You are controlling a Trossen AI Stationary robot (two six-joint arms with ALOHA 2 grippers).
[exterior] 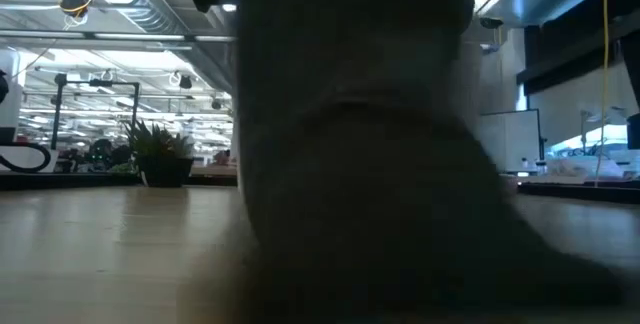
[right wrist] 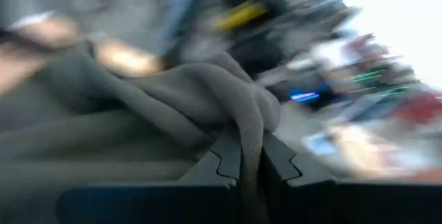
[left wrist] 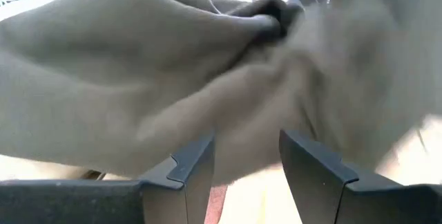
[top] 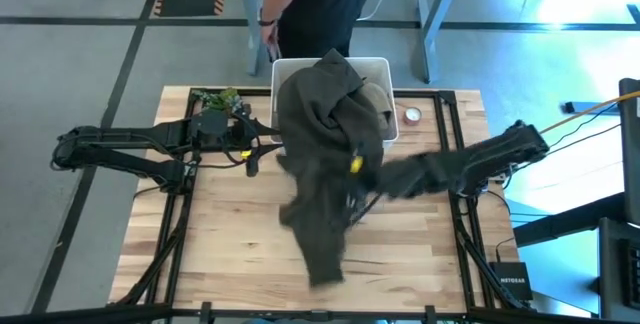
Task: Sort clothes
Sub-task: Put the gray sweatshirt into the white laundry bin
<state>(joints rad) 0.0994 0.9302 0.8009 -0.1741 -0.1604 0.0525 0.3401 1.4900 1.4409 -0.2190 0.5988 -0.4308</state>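
Note:
A dark olive green garment (top: pixel 325 154) is bunched and raised. Its far part lies over the white bin (top: pixel 380 64) and its near end (top: pixel 320 259) reaches toward the table's near edge. It covers the middle of the low view (exterior: pixel 380 164). My right gripper (top: pixel 358 169) is shut on it near its middle. My left gripper (top: pixel 252 159) is open beside the garment's left edge, with the cloth (left wrist: pixel 207 92) just ahead of its fingers (left wrist: pixel 193 172). I cannot see that it touches. A lighter grey-brown cloth shows in the bin. My right gripper pinches a bunched fold of the garment (right wrist: pixel 250 137) between its two fingers, several layers gathered into a ridge. It comes in from the table's right side. The cloth hangs slack from the hold and spreads toward the bin and toward the near edge.
A small green plant (top: pixel 215 97) stands at the far left of the table, just beyond my left arm. A small round pink-and-white thing (top: pixel 412 116) lies to the right of the bin. A person in dark clothes (top: pixel 320 4) stands behind the bin.

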